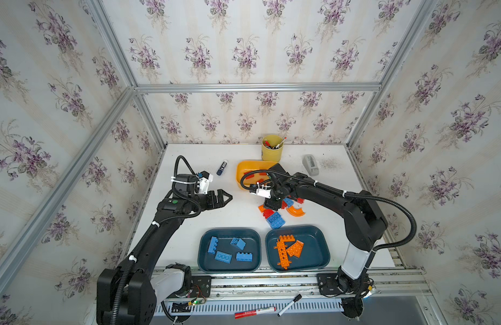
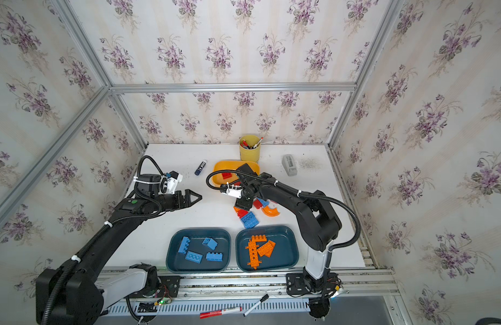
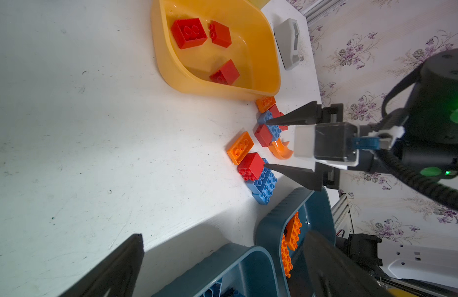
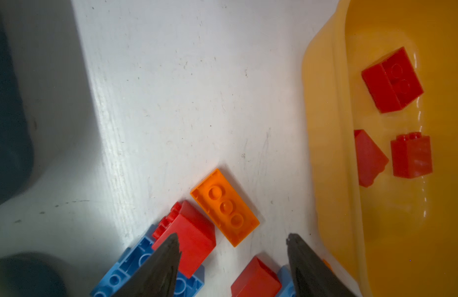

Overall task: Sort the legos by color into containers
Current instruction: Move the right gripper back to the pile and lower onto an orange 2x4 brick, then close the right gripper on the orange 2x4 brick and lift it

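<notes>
Loose legos lie mid-table: a blue brick, a curved orange piece, and a flat orange brick beside a red brick that rests on a blue one. My right gripper points down over this pile, open, its fingers straddling another red brick without touching it. The yellow container behind holds three red bricks. At the front, one teal container holds blue bricks and the other holds orange ones. My left gripper hovers open and empty, left of the pile.
A yellow cup of pens stands at the back. A blue marker lies left of the yellow container and a grey device right of it. A red marker and a black one lie on the front rail.
</notes>
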### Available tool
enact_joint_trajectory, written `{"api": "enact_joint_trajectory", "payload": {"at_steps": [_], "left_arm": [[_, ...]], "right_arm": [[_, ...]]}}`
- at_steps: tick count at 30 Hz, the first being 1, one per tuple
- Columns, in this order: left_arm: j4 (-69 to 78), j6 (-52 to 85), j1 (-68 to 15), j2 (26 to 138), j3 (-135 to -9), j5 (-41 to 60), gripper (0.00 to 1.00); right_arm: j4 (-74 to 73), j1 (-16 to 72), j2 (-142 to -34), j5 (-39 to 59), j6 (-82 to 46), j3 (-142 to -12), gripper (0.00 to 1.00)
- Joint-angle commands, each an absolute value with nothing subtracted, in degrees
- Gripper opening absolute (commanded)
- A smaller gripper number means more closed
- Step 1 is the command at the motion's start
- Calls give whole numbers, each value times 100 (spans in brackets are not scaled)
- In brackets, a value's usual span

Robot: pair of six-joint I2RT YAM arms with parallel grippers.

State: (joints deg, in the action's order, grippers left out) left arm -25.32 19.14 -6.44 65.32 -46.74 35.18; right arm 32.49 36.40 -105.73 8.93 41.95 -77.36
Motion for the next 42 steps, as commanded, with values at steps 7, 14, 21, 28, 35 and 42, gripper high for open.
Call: {"api": "enact_joint_trajectory", "payload": {"at_steps": [7, 14, 21, 28, 35, 42], "left_arm": [[-2536, 1819, -646, 6570, -4719, 3578, 99], [-2531, 1828, -647, 6596, -4734, 3566, 99], [-2531, 1851, -644, 6618, -4727, 3573, 99], [-2531, 1844, -642, 6675, -4759, 3561, 99], [-2535, 1851, -646, 6723, -4795, 3561, 99], [-2531, 1866, -642, 6734, -4805, 3560, 99]], "right_arm": [[3890, 3564, -11294, 1100, 4741, -8404, 68], [3934, 3558, -11599, 967, 4902, -8523, 67], [4130, 3551, -11659, 1093, 4970, -8569, 66], [4031, 3553, -11717, 913, 5095, -8516, 66], [3952, 3551, -11910, 964, 5153, -8610, 65], [4208, 3551, -12211, 1183, 5149, -8982, 47]]}}
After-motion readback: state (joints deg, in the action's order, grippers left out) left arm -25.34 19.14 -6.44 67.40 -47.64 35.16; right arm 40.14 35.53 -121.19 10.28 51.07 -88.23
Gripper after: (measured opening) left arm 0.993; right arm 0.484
